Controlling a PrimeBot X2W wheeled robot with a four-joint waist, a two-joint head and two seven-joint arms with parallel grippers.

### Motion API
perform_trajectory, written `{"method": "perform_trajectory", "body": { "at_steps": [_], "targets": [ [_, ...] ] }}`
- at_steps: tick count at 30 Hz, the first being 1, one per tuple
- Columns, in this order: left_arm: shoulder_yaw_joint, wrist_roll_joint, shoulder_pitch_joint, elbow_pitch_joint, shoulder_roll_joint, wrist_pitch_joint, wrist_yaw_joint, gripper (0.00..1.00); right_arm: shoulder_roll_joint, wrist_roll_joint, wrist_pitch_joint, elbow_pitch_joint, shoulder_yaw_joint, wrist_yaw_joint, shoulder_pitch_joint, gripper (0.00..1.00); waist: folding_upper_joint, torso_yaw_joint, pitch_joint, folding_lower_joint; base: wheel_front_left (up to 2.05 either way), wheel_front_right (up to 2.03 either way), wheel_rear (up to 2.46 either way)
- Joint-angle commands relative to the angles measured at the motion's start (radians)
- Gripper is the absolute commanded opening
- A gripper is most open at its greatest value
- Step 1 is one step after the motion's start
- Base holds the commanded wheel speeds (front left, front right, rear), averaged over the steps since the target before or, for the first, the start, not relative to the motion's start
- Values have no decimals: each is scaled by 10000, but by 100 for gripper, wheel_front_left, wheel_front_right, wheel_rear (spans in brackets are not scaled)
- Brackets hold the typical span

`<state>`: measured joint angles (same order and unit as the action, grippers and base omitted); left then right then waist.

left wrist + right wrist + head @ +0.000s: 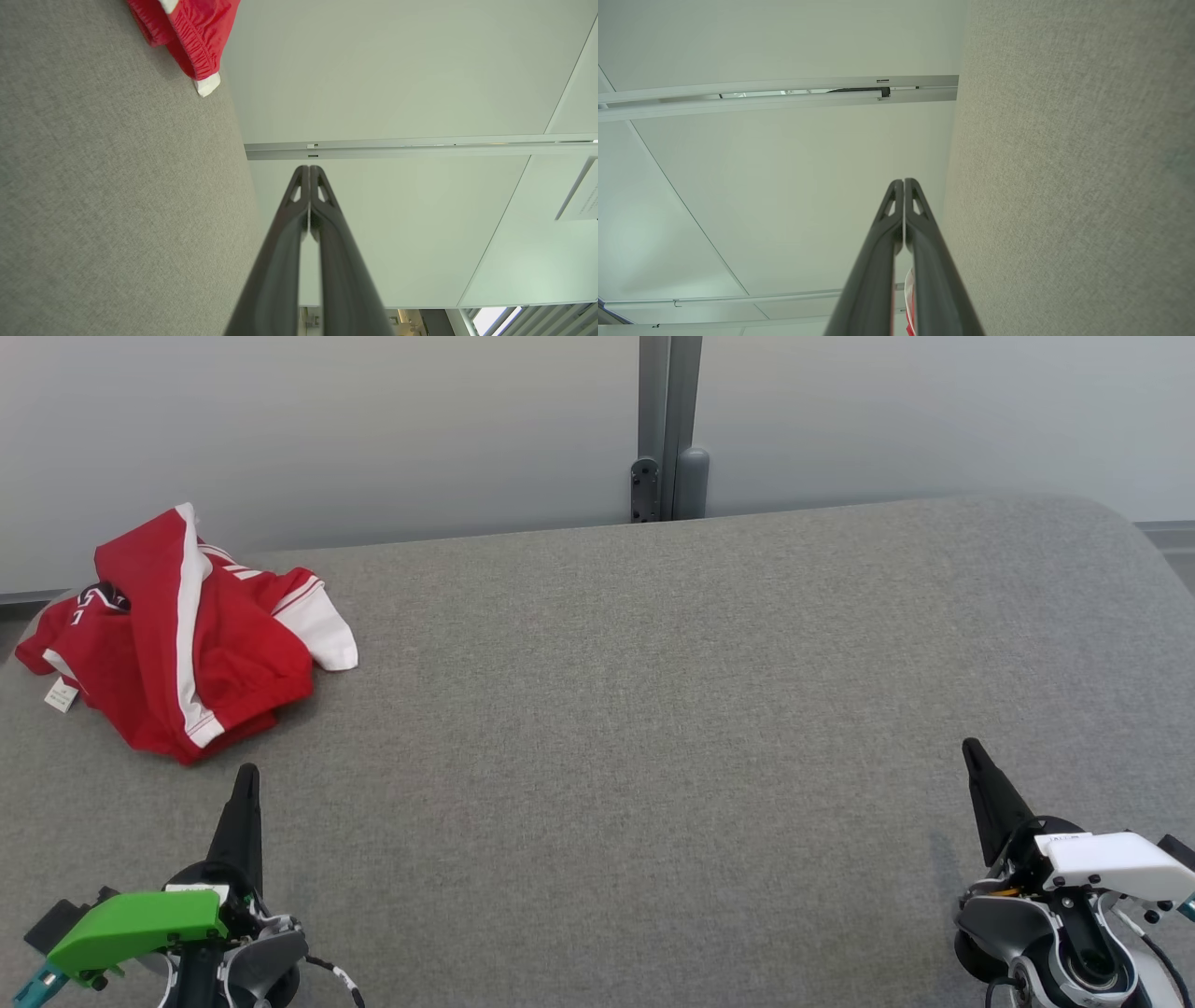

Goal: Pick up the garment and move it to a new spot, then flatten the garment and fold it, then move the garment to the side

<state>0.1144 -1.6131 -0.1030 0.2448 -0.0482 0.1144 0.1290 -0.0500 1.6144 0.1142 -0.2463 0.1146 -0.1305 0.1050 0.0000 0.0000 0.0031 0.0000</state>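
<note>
An office-like test room: pale partition panels [373, 429], metal post [668, 420], grey felt table [653, 756].

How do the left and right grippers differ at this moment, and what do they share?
The left gripper carries a green cover, the right gripper a white cover. The left gripper sits close to the red garment; the right gripper is far across the grey table from it. Both are shut and hold nothing.

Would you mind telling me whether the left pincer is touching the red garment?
Apart. The head view shows a strip of grey table between the tip of the left pincer and the near edge of the red garment.
</note>
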Motion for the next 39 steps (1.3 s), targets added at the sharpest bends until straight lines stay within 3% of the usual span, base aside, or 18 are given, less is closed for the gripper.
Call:
{"method": "perform_trajectory", "body": {
  "at_steps": [1, 39],
  "targets": [
    [10, 3, -123, 5, -41, 22, 55, 0, -11, -32, 21, 41, 4, -4, 60, 0, 0, 0, 0, 0, 0, 0, 0],
    [10, 3, -123, 5, -41, 21, 55, 0, -11, -32, 21, 42, 3, -4, 60, 0, 0, 0, 0, 0, 0, 0, 0]
  ]
}}
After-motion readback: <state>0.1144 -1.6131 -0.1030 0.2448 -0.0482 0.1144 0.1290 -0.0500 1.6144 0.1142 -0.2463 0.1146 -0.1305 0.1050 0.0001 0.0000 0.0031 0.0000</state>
